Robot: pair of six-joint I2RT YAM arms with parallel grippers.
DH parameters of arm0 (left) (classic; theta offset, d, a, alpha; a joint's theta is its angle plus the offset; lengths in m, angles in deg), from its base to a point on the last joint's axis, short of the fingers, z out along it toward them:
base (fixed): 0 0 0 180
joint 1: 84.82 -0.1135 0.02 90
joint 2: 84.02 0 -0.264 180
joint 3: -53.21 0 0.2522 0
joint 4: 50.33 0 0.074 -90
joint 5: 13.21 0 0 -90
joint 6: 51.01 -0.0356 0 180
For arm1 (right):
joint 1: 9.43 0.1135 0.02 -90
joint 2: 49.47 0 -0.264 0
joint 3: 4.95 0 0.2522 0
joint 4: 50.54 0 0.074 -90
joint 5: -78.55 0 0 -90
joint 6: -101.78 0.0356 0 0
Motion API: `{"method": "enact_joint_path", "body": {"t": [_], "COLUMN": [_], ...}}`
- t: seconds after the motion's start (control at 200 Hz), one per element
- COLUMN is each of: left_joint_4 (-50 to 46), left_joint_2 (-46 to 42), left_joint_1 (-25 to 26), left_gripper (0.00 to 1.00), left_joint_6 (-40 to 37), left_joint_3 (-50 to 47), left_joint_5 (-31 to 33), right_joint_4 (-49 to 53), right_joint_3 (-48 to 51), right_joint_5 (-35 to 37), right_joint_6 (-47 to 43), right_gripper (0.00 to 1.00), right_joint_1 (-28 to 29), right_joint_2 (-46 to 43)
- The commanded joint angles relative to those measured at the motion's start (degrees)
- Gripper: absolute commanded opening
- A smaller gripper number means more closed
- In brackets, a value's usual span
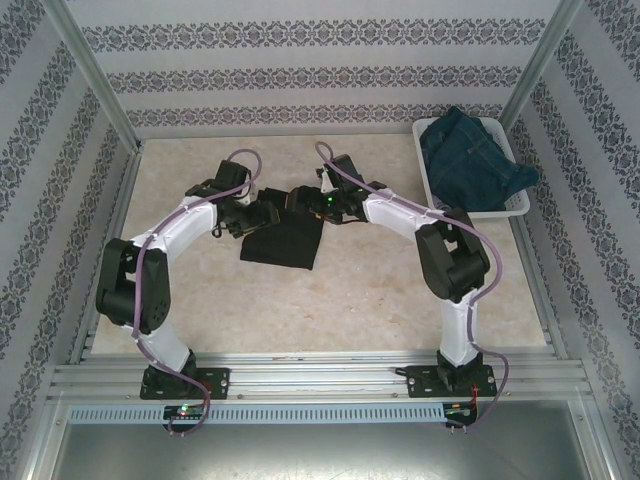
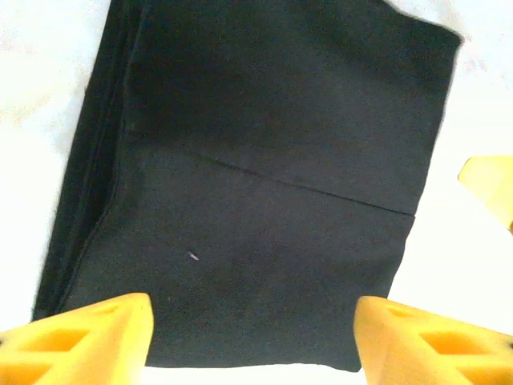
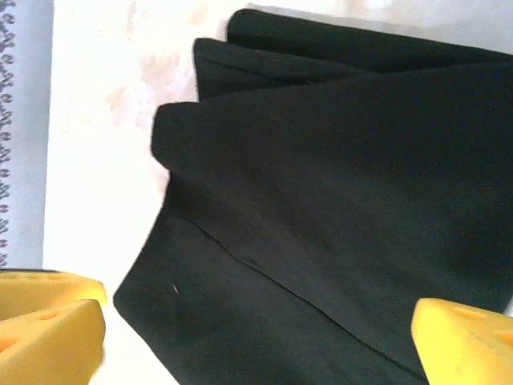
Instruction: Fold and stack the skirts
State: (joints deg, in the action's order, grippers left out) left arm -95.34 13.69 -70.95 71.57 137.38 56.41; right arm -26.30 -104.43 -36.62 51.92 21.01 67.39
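Hovering over the black skirt (image 1: 285, 240), my left pincer (image 2: 252, 321) and my right pincer (image 3: 256, 317) both stand wide open, with nothing between their yellow fingers; the skirt lies folded flat on the tabletop (image 1: 380, 300), about midway between its left and right edges and nearer the far edge. A dark blue denim skirt sits heaped in the white basket (image 1: 512, 208) at the far right corner.

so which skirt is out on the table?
The black skirt, lying on the table under the open left gripper and right gripper. The denim skirt is heaped in the basket, far right.
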Motion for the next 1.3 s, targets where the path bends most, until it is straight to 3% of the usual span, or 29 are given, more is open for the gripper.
{"method": "enact_joint_path", "body": {"t": [0.0,0.09,0.185,0.305,0.465,0.639,0.739,0.784,0.844,0.949,1.074,1.174,1.299], "left_joint_4": [5.57,6.15,3.53,2.48,1.05,-5.54,-7.34,-7.05,-5.40,2.31,10.55,19.91,29.08], "left_joint_2": [2.99,4.40,5.99,8.63,10.47,15.11,12.56,9.86,5.38,-2.43,-6.61,-8.21,-6.16], "left_joint_1": [0.32,0.44,0.30,-0.67,-1.78,-1.78,-1.76,-1.75,-1.77,-1.58,0.42,2.42,3.21], "left_gripper": [0.63,0.62,0.62,0.63,0.73,0.78,0.84,0.91,1.00,1.00,1.00,1.00,1.00], "left_joint_6": [4.84,5.09,4.61,3.39,-3.14,-10.94,-11.03,-9.48,-6.09,2.57,11.80,17.86,22.82], "left_joint_3": [-2.62,-3.20,-3.80,-5.18,-2.15,12.55,17.71,17.24,14.22,3.90,-5.71,-12.58,-18.26], "left_joint_5": [-4.60,-2.90,1.93,3.06,3.70,8.73,8.83,9.93,10.49,4.74,-1.71,-4.68,-8.12], "right_joint_4": [-4.39,-5.16,-4.33,-5.29,-11.47,-26.73,-26.80,-24.13,-21.63,-19.15,-11.65,-2.39,3.38], "right_joint_3": [-6.71,-11.49,-12.64,-9.11,4.52,23.00,23.78,22.96,22.61,22.75,16.54,9.73,1.66], "right_joint_5": [-6.81,-8.53,-2.99,1.81,5.51,23.75,28.36,29.18,28.42,25.23,8.03,-1.15,-8.26], "right_joint_6": [0.61,1.92,3.33,7.54,15.38,30.91,29.21,26.65,22.81,14.42,-4.59,-14.70,-16.89], "right_gripper": [0.98,0.98,0.98,0.98,0.98,0.98,0.98,0.98,0.98,0.98,0.96,0.81,0.52], "right_joint_1": [-0.12,0.06,-0.49,-2.02,1.28,10.90,12.89,12.66,11.34,7.58,1.28,-2.20,-4.08], "right_joint_2": [5.44,10.50,13.69,14.31,5.69,-6.73,-10.75,-12.40,-14.10,-15.30,-10.61,-4.74,1.85]}}
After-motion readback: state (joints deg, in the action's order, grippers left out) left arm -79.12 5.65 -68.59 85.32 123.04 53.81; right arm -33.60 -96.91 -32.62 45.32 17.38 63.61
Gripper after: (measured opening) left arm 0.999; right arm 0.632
